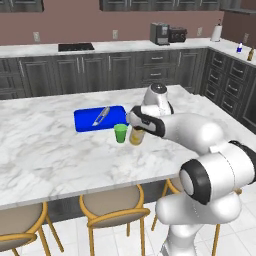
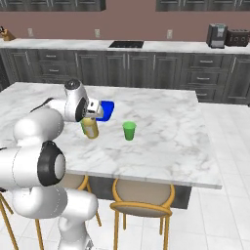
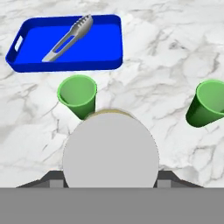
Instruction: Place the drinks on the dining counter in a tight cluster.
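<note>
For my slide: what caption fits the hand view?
Gripper holding grey-capped yellow juice bottle above marble counter.

A dusky mauve wall rises behind dark grey panelled cabinets topped with pale marble, where a black inset cooktop sits. A black coffee machine stands beside what looks like a dark toaster. White floor tiles spread below round tan stools with golden frames.

A glossy white, rounded arm with dark grey joint rings.
</note>
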